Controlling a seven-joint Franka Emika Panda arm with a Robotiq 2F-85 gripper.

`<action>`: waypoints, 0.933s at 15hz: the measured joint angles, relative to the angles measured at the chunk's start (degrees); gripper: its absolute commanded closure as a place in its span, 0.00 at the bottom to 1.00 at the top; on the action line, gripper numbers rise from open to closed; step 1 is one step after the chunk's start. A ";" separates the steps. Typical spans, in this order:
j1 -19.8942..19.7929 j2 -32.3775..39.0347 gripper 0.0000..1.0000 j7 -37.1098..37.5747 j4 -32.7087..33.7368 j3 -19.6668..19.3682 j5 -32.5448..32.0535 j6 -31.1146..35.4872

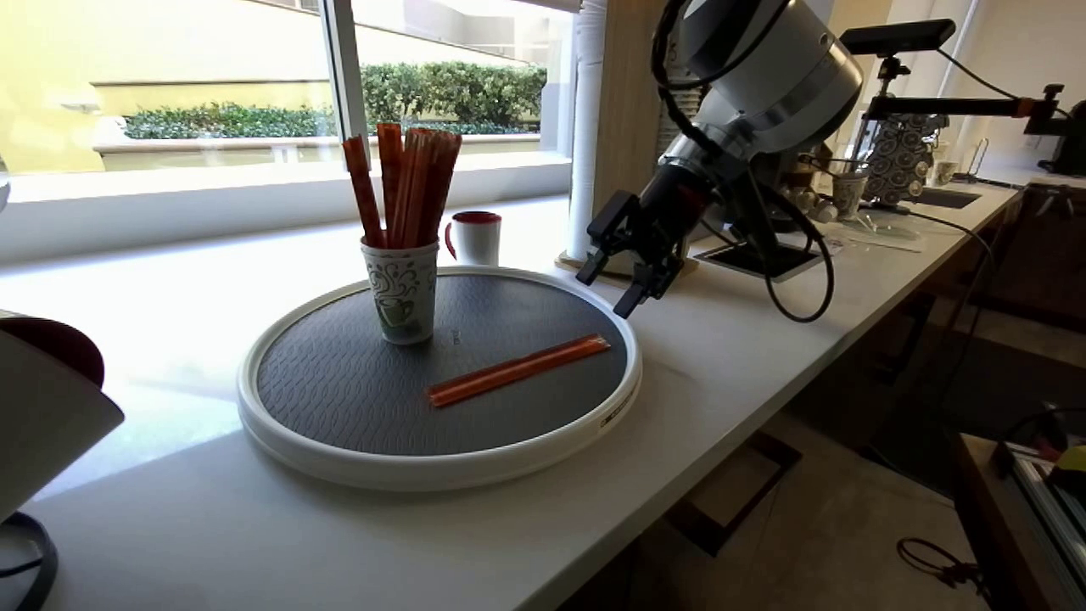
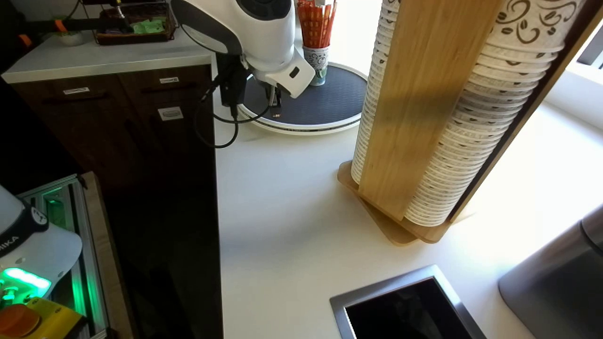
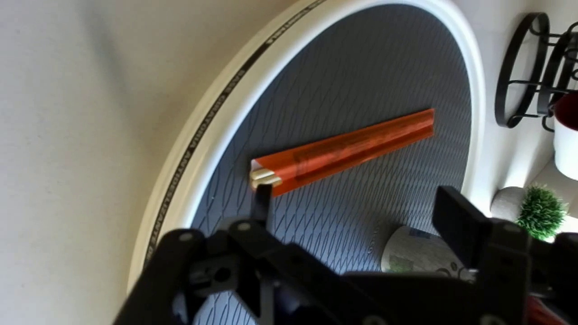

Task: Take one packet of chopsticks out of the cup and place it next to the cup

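Wrist view, live: my claw (image 3: 354, 210) is gaping wide, two fingers sitting well apart and gripping nothing. From this angle one fingertip is overlapping the near end of the packet of chopsticks (image 3: 347, 151), yet an exterior view is showing a gap: I'm hanging tilted near the edge of a round grey turntable (image 1: 322, 407), and the packet is lying flat on it, apart from me. Pale stick ends (image 3: 264, 174) are peeking out at the end closest to me. Over on the same disc the cup (image 1: 403, 293) is standing upright, near the packet but apart from it, and more orange-red packets (image 1: 416, 187) are poking high above its lip, fanning slightly! Further out, a white mug (image 1: 479, 242) with a red inside is sitting past the rim, and a white surface (image 1: 721, 365) is carrying the lot. Elsewhere on it, in an exterior view, a wooden holder (image 2: 414, 108) is bearing tall stacks of patterned paper cups (image 2: 445, 183), and the wrist view is catching a small green plant (image 3: 542, 212).
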 measured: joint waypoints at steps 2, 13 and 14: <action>0.03 -0.16 0.00 0.94 0.57 0.09 -3.23 1.12; 4.28 -10.13 0.00 25.52 11.20 5.12 -47.04 -11.79; 4.68 -11.70 0.00 26.66 13.09 5.88 -50.44 -15.68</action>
